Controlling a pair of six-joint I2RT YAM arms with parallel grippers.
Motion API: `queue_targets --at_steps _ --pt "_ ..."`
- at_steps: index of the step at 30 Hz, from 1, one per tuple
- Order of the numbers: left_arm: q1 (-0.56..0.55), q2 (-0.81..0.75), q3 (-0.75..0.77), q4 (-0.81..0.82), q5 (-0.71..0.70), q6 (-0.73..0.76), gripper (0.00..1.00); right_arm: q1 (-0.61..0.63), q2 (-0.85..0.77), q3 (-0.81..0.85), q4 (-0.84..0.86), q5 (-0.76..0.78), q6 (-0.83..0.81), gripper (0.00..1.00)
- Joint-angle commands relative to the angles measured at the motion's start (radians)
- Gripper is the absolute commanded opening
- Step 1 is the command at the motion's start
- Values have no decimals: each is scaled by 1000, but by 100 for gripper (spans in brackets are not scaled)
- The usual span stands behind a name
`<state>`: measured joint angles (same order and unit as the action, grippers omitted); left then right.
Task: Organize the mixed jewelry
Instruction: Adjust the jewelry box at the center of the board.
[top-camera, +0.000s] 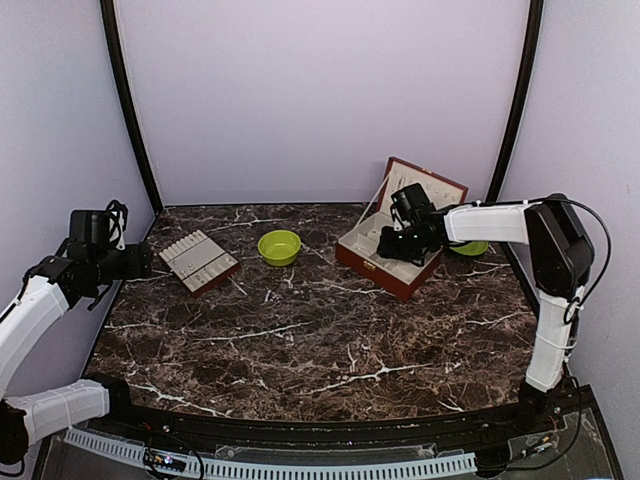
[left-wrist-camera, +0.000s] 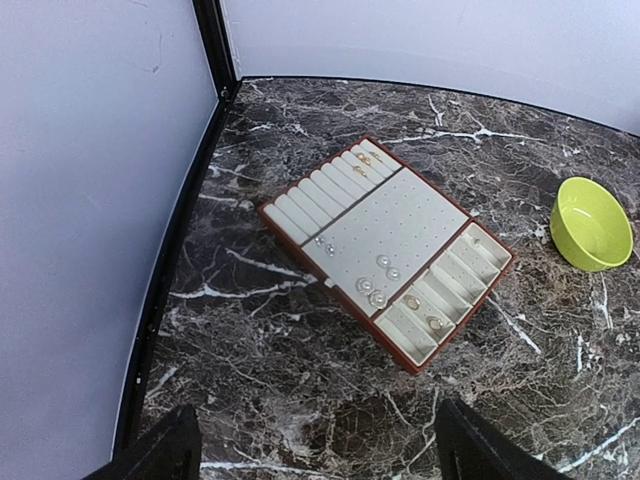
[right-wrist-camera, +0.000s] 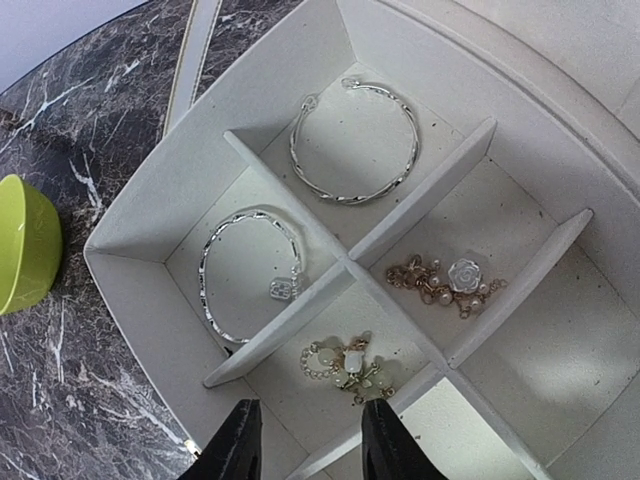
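Note:
In the right wrist view, the mixed jewelry lies in the cream compartments of the red-brown box (right-wrist-camera: 160, 190). There are two silvery bangles (right-wrist-camera: 355, 140) (right-wrist-camera: 250, 275), a gold chain with a white rose (right-wrist-camera: 445, 283) and a small beaded piece (right-wrist-camera: 350, 365). My right gripper (right-wrist-camera: 312, 450) hangs open just over the beaded piece, with nothing between its fingers. Seen from above, it sits over the box (top-camera: 385, 275). My left gripper (left-wrist-camera: 320, 460) is open above bare marble, short of the flat tray (left-wrist-camera: 400, 215). That tray holds tiny rings and studs (left-wrist-camera: 378, 298).
A lime-green bowl (top-camera: 279, 247) stands between the tray (top-camera: 200, 262) and the box. A green plate (top-camera: 470, 247) lies behind my right arm. The box lid stands upright at the back. Black frame posts and pale walls close in both sides.

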<state>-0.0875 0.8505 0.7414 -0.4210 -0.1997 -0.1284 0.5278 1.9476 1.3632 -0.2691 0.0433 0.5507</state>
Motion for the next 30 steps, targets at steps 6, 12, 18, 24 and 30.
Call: queue_targets --at_steps 6,12,18,24,30 --pt "2 13 -9 33 194 53 84 -6 -178 -53 62 -92 -5 37" --pt "-35 51 1 15 221 31 79 -7 -351 -146 -7 -67 12 39" --pt "-151 88 -9 -28 110 -130 74 -6 -539 -315 -76 0 74 41" --pt "-185 113 -39 -51 131 -222 73 -6 -687 -481 -107 76 134 47" --pt "-185 59 -47 -71 136 -260 73 -6 -720 -572 -82 81 172 52"
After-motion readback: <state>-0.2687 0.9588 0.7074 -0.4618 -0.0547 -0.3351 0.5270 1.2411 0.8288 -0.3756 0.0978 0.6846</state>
